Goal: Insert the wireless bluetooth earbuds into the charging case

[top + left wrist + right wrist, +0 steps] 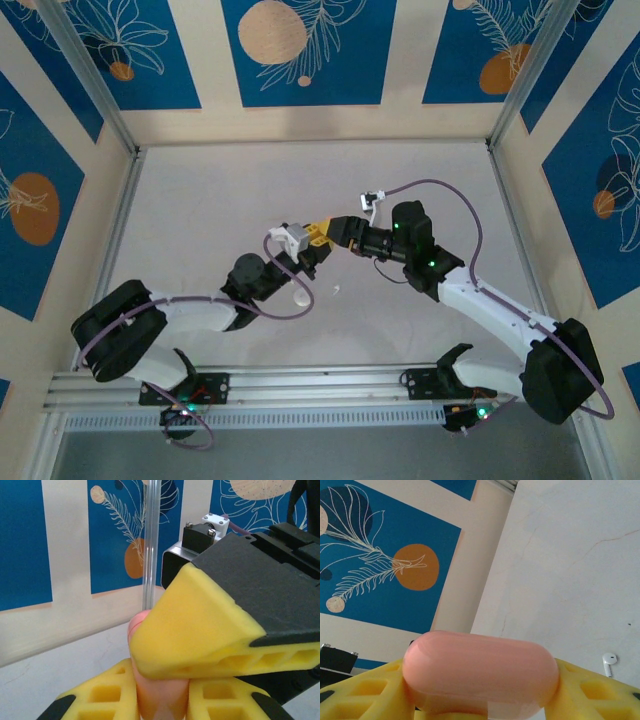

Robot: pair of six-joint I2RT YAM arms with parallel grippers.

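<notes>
Large white marbled tabletop [200, 200], fenced by blue-and-cream leaf-print wall panels [300, 50] far, left and right. White-and-black left arm [180, 315] reaching in from near left, white-and-black right arm [490, 300] from near right, meeting mid-table. Thin purple cables [440, 185] looped along both.

Pink pill-shaped glossy case [480, 672] up off the table at that meeting point, held from both ends. Right gripper [480, 694]: yellow foam pads partly spread, one on each end of the case, clamped on it. Lower edge of the case cut off in the right wrist view. Left gripper [161, 682]: pads pressed almost together, pinching a narrow pink part of the same case. Most of the case hidden there behind the right gripper's yellow pad, so lid or body hard to tell.

White stemmed earbud [608, 662] lying loose on the table, near the case but apart from it; seen from above as a tiny white speck [337, 289] just near of the grippers. Slightly bigger white blob [300, 297] to its left, beside the left arm's cable, too small to identify. Pink earbud not made out.
</notes>
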